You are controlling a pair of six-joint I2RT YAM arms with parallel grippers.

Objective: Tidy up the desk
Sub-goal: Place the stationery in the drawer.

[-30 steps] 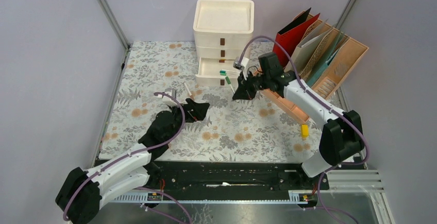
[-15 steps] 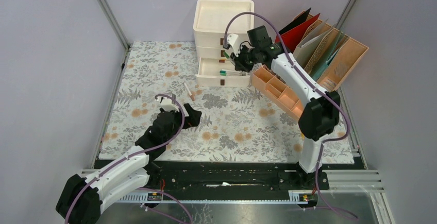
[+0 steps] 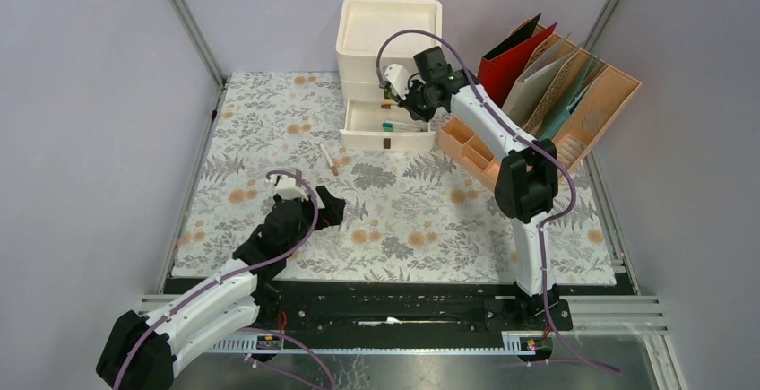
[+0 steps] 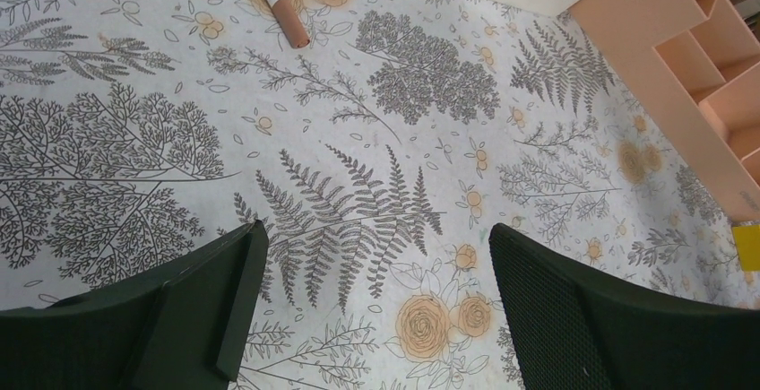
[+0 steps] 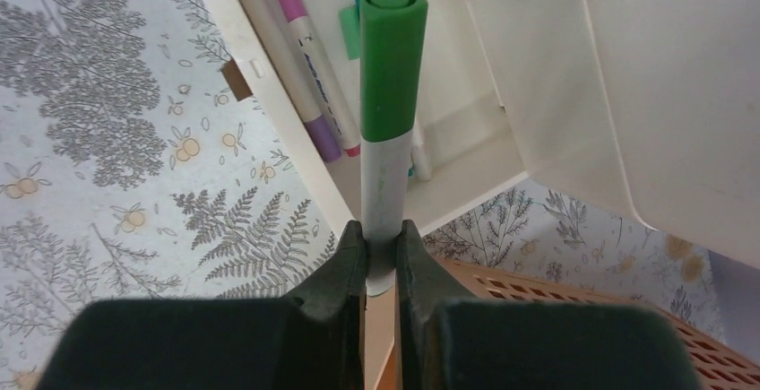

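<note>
**Grippers.** The right gripper (image 5: pixel 381 245) is clenched on one green-capped marker (image 5: pixel 392 67). Its two fingers pinch the pale barrel near the bottom end, and the green cap points up towards the wrist camera. In the overhead view this gripper (image 3: pixel 405 103) hangs above the open drawer (image 3: pixel 385 121), and the held marker touches nothing else. The left gripper (image 4: pixel 376 269) is released, its jaws spread wide and holding nothing. It hovers low over the desk (image 3: pixel 260 130) at the near left (image 3: pixel 327 203).

**Task item.** The desk is the fern-and-flower cloth top that fills the space between the metal rails. Every other item stands or lies on it.

**Counts.**
- Arms: two.
- White drawer unit (image 3: pixel 390 36): one, at the far edge, with three tiers. Only the lowest drawer is pulled out.
- Markers in that drawer: two show plainly in the right wrist view, lying side by side (image 5: pixel 296 58). A green end shows behind the held marker, too hidden to identify.
- Loose white pen with a brown tip (image 3: pixel 329 158): one, lying on the cloth between the left gripper and the drawer unit.
- Peach compartment tray (image 3: pixel 466 143): one, just right of the drawers.
- File rack (image 3: pixel 600 108): one, at the far right. It holds one red folder (image 3: pixel 506 58) and several paler ones, too overlapped to count.
- Small yellow object (image 4: pixel 747 248): one, at the edge of the left wrist view.
</note>
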